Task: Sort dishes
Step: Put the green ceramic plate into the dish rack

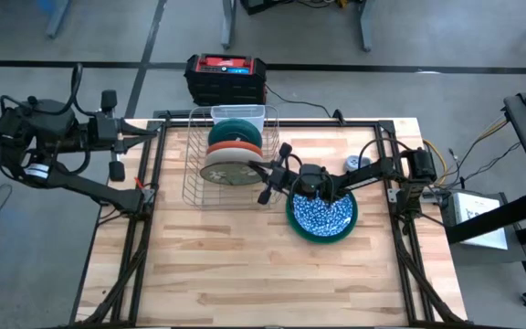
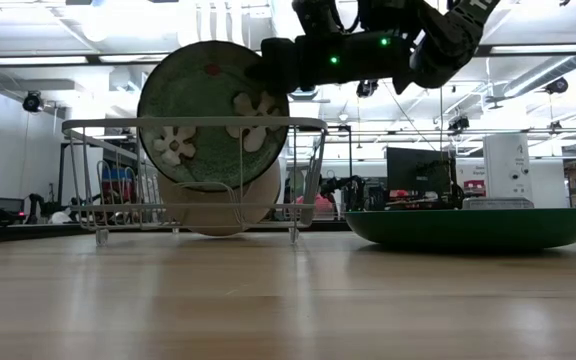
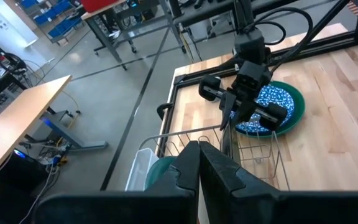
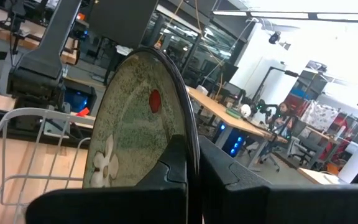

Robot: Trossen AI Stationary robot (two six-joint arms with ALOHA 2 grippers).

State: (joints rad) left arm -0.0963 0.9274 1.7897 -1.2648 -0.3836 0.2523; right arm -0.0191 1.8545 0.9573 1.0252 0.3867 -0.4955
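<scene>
A pale wooden table [image 1: 245,265] stands on a grey workshop floor, with a black-and-red box [image 1: 226,78] behind its far edge and benches and monitors in the room beyond.

The right gripper [image 1: 265,169] reaches over the near end of the silver wire rack [image 1: 194,178], its fingers pressed together on the rim of a green flowered plate [image 2: 213,115]. That plate stands on edge, lifted partly above the rack's top rail. Behind it in the rack stand a white plate [image 1: 226,171], an orange plate [image 1: 236,146] and a dark teal-green plate [image 1: 237,132], all upright. Under the right arm's wrist, on the table just beside the rack, a blue-and-white speckled dish [image 1: 322,213] lies inside a larger dark green plate [image 1: 299,230].

The left gripper [image 1: 140,132] waits off the table's far left corner, fingers closed on nothing.

The low view shows the held plate's face, with white flowers and a red dot, and its height above the rail, which is hard to judge in the high view. The right wrist view shows the rim running between the fingers [image 4: 173,168]. Only the high view and the left wrist view show the speckled pattern; from table height only the dark green plate's edge shows.
</scene>
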